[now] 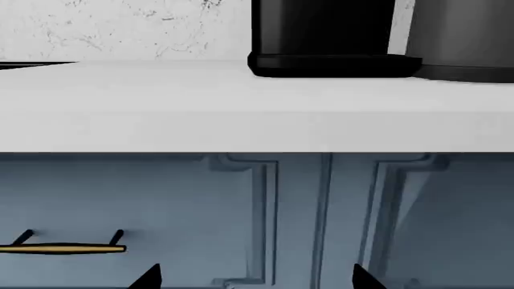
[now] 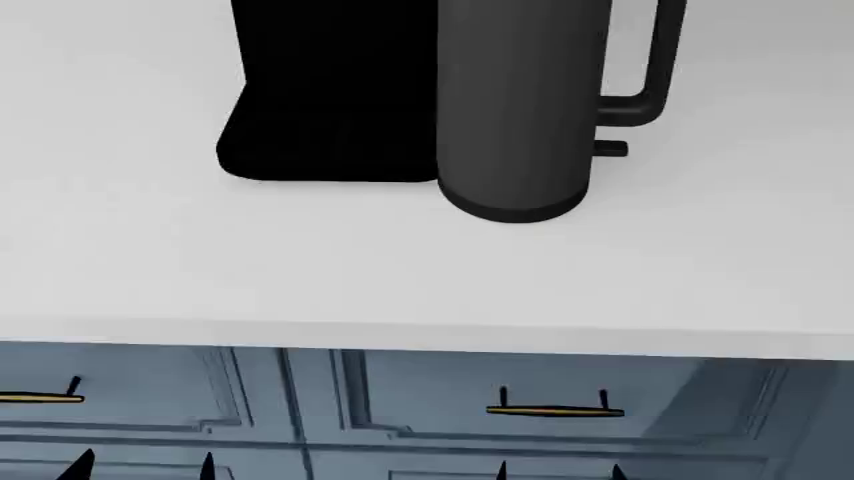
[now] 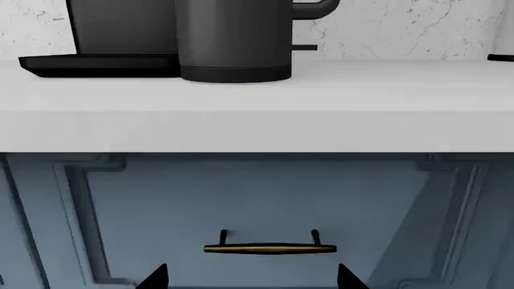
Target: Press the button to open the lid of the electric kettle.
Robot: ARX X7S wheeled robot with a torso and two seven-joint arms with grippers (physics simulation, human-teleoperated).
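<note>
The electric kettle (image 2: 518, 110) is a tall dark grey cylinder on the white counter, with its black loop handle (image 2: 654, 70) at its right. Its top, lid and button are cut off above every view. It also shows in the right wrist view (image 3: 233, 42) and at the edge of the left wrist view (image 1: 466, 42). My left gripper (image 2: 144, 467) and right gripper (image 2: 558, 472) hang low in front of the blue cabinets, well below the counter. Both are open and empty, with only the black fingertips showing (image 1: 148, 278) (image 3: 156, 278).
A boxy black appliance (image 2: 334, 100) stands just left of the kettle, touching or nearly so. The white counter (image 2: 400, 270) has a front edge above blue cabinet fronts with brass handles (image 2: 554, 410) (image 2: 40, 397). A small black tab (image 2: 610, 148) protrudes near the kettle's base.
</note>
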